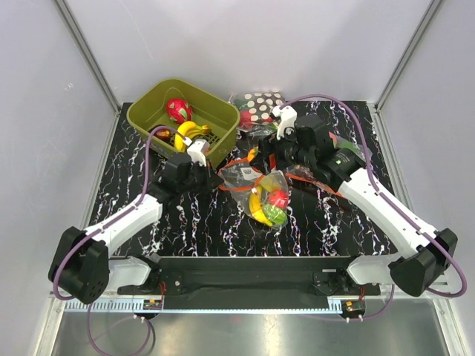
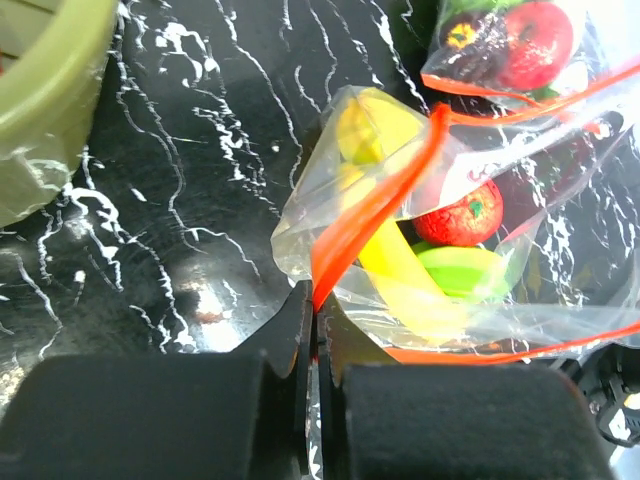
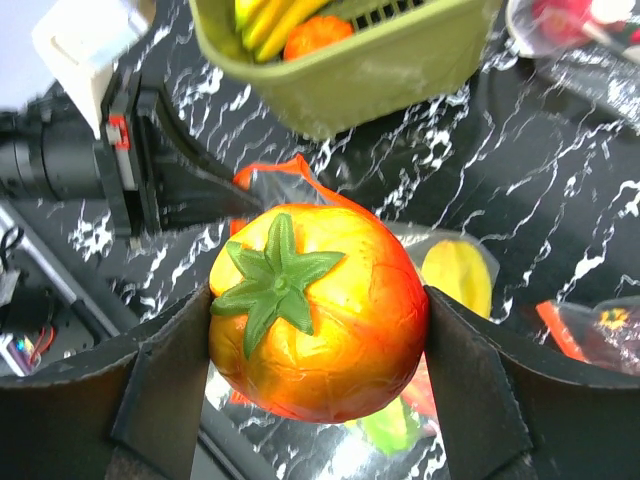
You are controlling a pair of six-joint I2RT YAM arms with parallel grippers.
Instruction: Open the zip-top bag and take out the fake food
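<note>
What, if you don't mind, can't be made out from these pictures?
- Top view: the fruit in the right end effector is mostly hidden under that arm.
- Left wrist view: the bag runs off the right edge; glare and crinkles blur how many pieces are inside.
- Right wrist view: the basket is cut off by the top edge, and the fruit hides most of the bag.

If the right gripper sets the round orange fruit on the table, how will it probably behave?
The orange fruit is nearly round, so it would probably roll on the flat table. Its skin looks glossy, so it may slip in the right gripper. It seems a plastic toy, likely light.
</note>
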